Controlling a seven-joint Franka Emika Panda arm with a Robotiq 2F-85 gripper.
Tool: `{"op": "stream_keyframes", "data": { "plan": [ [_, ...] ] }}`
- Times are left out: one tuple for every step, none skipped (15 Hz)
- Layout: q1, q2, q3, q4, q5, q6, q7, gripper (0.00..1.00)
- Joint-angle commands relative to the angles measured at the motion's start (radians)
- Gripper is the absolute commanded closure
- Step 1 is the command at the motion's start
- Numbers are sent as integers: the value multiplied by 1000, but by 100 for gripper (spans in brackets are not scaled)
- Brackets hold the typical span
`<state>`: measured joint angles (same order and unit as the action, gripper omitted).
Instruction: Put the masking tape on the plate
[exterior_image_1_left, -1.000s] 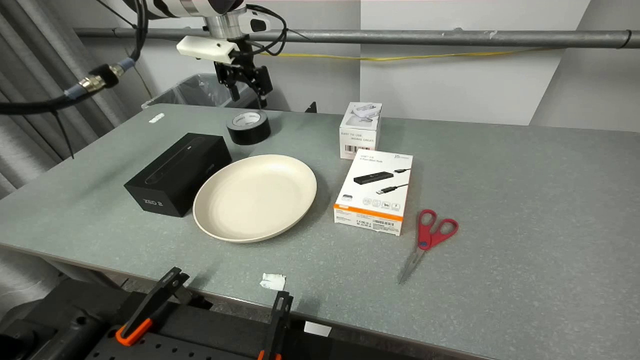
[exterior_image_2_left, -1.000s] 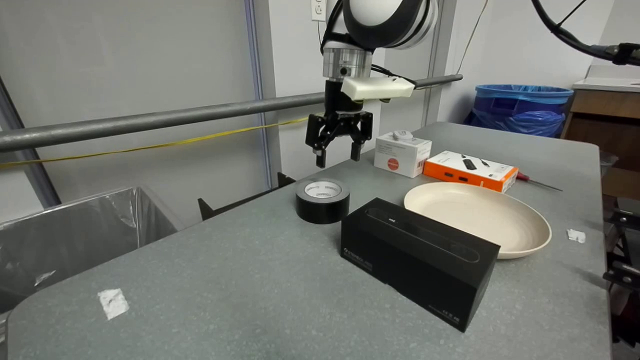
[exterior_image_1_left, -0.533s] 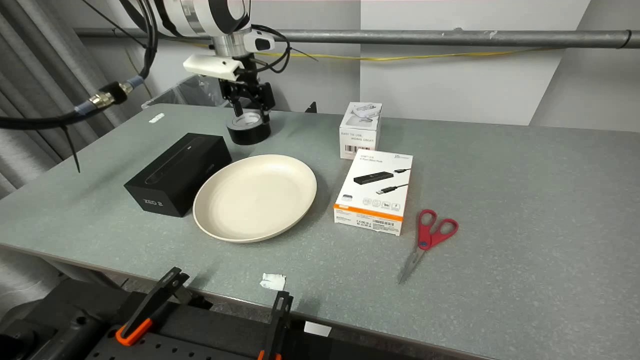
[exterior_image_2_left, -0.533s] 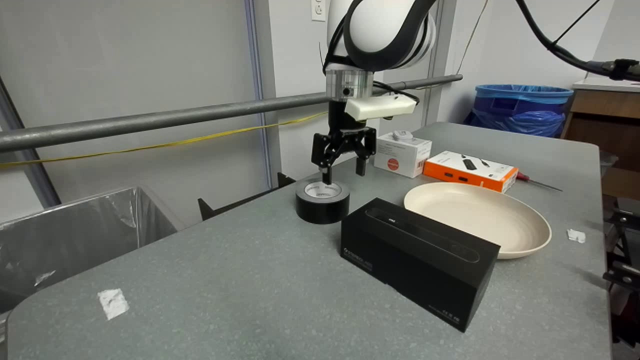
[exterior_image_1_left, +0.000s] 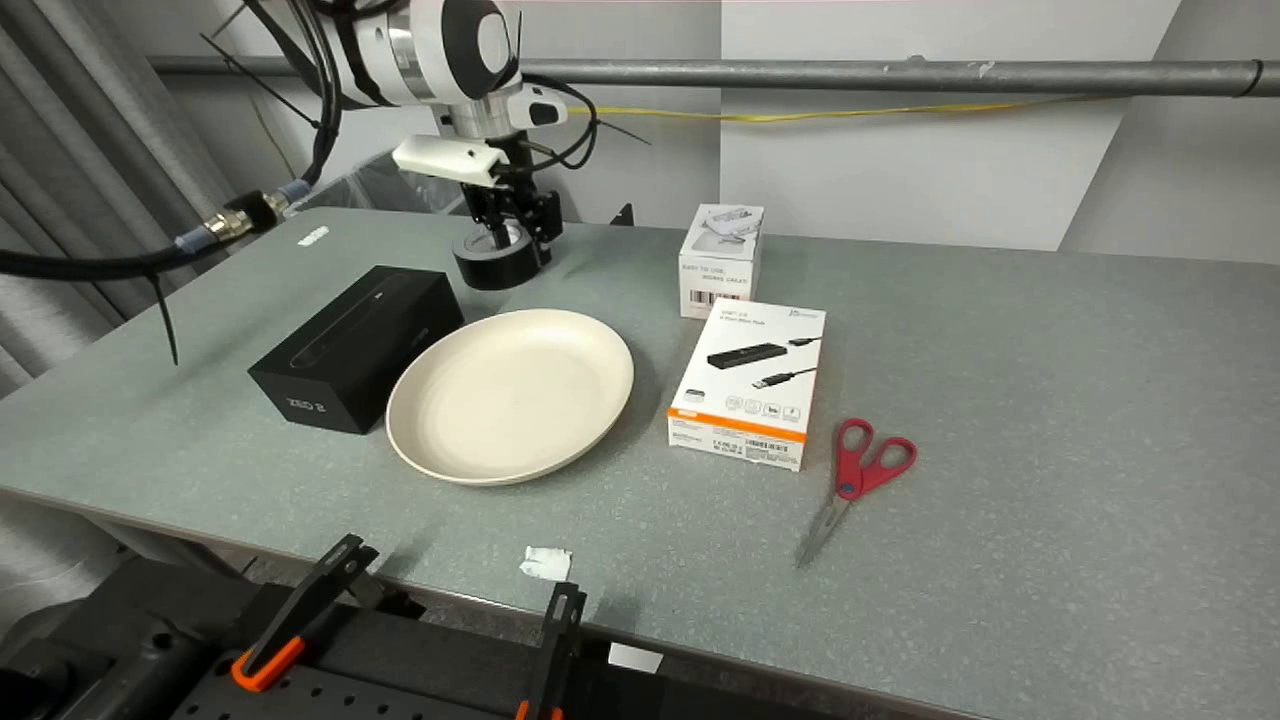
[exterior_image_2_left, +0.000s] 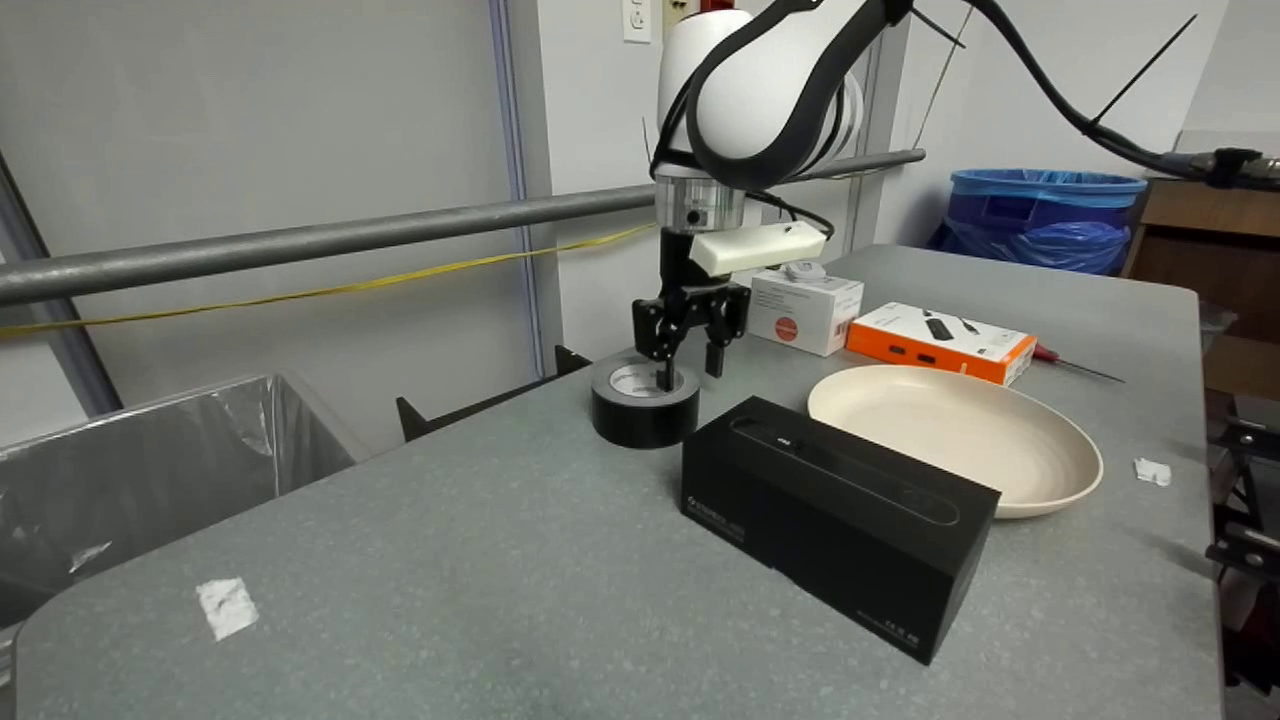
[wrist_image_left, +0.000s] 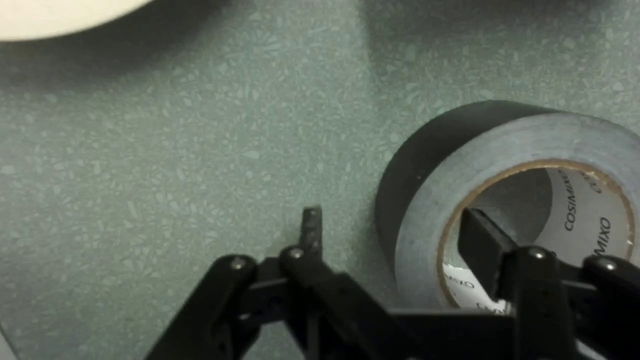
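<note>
Probably light yet firm, the tape lies flat on the table, apart from the plate. The fingers stand wide, one outside it, one in or over its hollow; pinching the wall between should hold.

The masking tape at right in the wrist view is black-sided, greyish on top, white inside with black lettering. Plate upper left is just plain cream, table is grey-green with pale flecks, claw is black. Red-handled scissors lower right in an exterior view.
</note>
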<state>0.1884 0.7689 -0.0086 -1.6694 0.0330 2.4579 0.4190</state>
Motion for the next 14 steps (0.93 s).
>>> {"op": "stream_keyframes", "data": {
  "plan": [
    [-4, 73, -2, 74, 24, 42, -6, 57],
    [-1, 87, -4, 85, 24, 49, -3, 66],
    [1, 96, -5, 94, 25, 50, 0, 72],
    [1, 91, 0, 92, 32, 52, 0, 81],
    [0, 79, 6, 87, 39, 46, -4, 88],
    [2, 52, 9, 71, 41, 30, -5, 95],
    [6, 18, 7, 49, 37, 22, -5, 95],
    [6, -27, 8, 12, 35, 23, -11, 94],
    [7, -63, 8, -13, 32, 19, -14, 94],
    [3, -118, 12, -52, 33, -4, -23, 94],
    [0, -160, 12, -81, 30, -16, -30, 94],
    [-3, -212, 9, -120, 23, -52, -39, 94],
    [-6, -258, 7, -154, 15, -87, -49, 94],
    [-7, -307, -2, -200, -1, -114, -57, 94]
  ]
}}
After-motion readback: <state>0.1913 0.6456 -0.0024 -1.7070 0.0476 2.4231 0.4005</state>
